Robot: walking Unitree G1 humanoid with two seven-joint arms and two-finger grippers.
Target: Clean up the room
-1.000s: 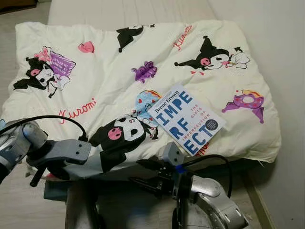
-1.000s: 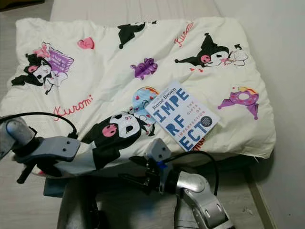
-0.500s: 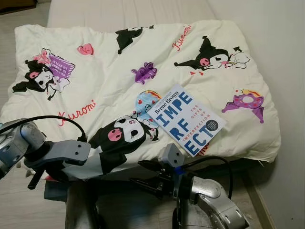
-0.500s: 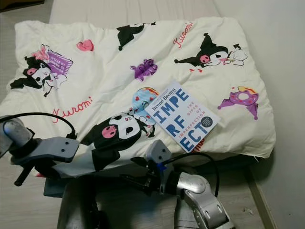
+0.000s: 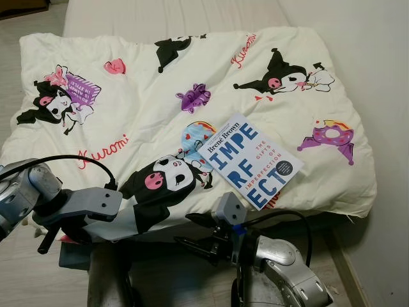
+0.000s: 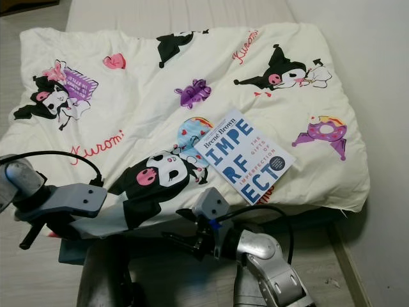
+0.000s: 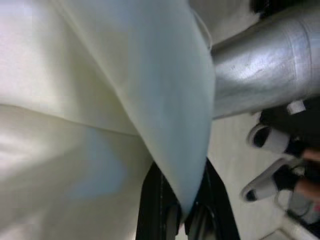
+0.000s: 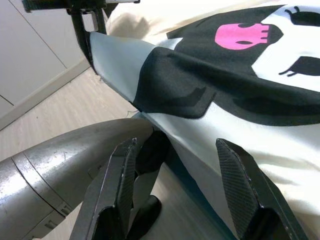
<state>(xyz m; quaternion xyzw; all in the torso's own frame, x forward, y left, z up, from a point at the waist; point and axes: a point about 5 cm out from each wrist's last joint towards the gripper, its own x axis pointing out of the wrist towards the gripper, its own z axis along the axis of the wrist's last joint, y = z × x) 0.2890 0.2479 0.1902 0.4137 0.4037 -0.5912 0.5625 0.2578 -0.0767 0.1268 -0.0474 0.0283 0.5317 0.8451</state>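
- Your cream quilt [image 5: 192, 83] (printed with black cartoon characters, purple shapes and red script) spreads over most of the upper and middle frame in the head views, lying on a bed [image 5: 160, 13].
- A book [image 5: 250, 160] with blue block letters lies flat on the quilt, right of centre, near its lower edge.
- Your left gripper [image 5: 121, 220] sits at the lower left, its fingers [image 7: 155, 210] pinched on the quilt's near hem; the wrist view shows cloth clamped between the black pads.
- Your right gripper [image 5: 192, 231] is at lower centre, just under the quilt's front edge, its fingers [image 8: 120, 175] spread wide and holding nothing.
- Pale wooden floor [image 5: 25, 281] shows at the bottom left.
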